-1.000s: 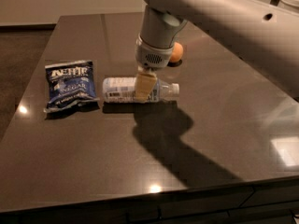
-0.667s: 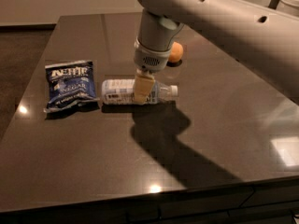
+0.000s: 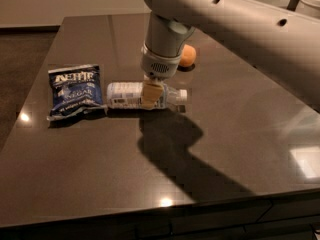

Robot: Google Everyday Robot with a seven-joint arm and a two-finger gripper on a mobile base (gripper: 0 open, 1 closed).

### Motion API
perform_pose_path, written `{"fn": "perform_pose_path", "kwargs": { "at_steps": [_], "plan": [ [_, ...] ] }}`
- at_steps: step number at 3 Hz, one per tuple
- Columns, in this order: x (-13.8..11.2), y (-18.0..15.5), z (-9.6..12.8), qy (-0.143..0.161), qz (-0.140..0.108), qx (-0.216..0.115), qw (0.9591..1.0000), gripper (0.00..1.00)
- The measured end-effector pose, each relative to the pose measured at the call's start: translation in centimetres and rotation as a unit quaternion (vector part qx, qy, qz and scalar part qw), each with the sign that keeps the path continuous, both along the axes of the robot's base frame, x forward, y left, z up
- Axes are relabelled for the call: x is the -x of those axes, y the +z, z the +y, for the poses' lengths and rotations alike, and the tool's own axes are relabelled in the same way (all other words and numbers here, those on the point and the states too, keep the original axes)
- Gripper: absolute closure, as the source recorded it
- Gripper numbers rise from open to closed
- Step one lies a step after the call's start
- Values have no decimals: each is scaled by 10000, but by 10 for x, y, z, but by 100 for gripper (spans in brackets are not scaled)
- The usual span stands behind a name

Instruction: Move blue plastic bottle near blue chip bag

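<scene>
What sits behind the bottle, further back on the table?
An orange round thing, partly covered by the arm's wrist, so its left side is hidden. The end effector is down at the bottle, which lies beside the chip bag.

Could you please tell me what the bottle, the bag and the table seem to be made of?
The gripper sits over the bottle: see-through bluish plastic, printed label. The bag: probably glossy film, creased. The table: dark, polished, mirrors lights; material unclear.
</scene>
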State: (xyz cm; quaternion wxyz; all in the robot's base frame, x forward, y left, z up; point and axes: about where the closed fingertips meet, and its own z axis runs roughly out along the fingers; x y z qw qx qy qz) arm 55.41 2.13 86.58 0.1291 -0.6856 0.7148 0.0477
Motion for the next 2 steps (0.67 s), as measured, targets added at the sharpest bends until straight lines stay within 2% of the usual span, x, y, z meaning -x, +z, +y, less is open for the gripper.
{"fn": "perform_pose_path", "kwargs": {
  "at_steps": [1, 2],
  "plan": [
    [0, 0, 1, 6, -4, 1, 10000, 0],
    [0, 0, 1, 6, -4, 1, 10000, 0]
  ]
}}
